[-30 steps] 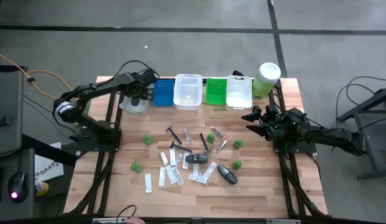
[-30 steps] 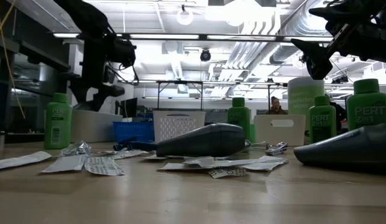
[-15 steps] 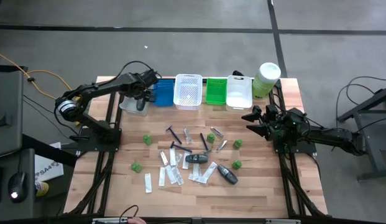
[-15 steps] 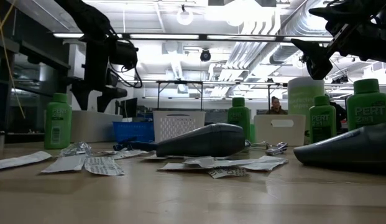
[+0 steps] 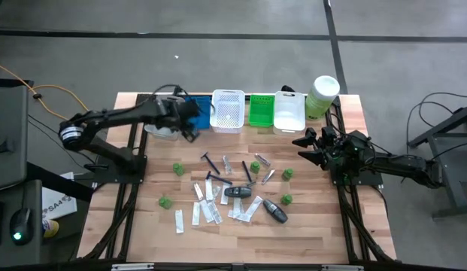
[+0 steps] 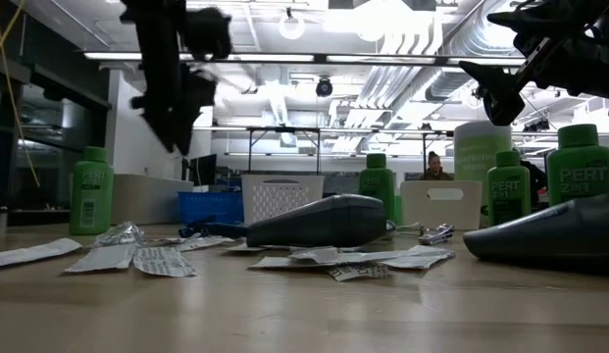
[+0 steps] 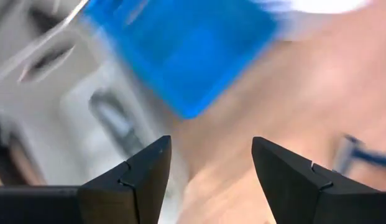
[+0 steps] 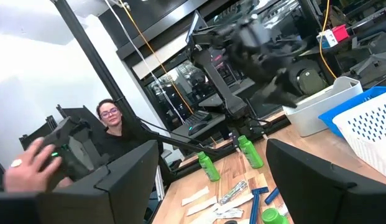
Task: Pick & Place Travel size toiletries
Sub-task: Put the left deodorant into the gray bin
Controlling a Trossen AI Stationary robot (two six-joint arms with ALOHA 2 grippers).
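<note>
Two arms frame your table, and most of the toiletries lie loose on the wood between them. On your left, the left gripper [image 5: 189, 124] hangs above the front edge of the clear basket [image 5: 162, 129] and blue basket [image 5: 197, 111], fingers spread wide with nothing between them; its wrist view shows bare wood and the blue basket's corner in the gap. Beside those two stand the white mesh basket [image 5: 227, 110], the green basket [image 5: 260, 110] and the white solid basket [image 5: 289, 111], with the pale-green canister [image 5: 322, 95] at the row's end.

Below the row, you have green bottles [image 5: 177, 169] scattered from the left side across to the right, razors [image 5: 209, 160] near the middle, white sachets [image 5: 197, 214] in a loose cluster toward the front, and two dark grey oval pieces [image 5: 274, 211] just right of centre. Silvery tubes [image 5: 268, 175] lie near the right-hand bottles.

On your right, the right gripper [image 5: 308, 148] hovers over the table's right part, fingers wide apart and empty.
</note>
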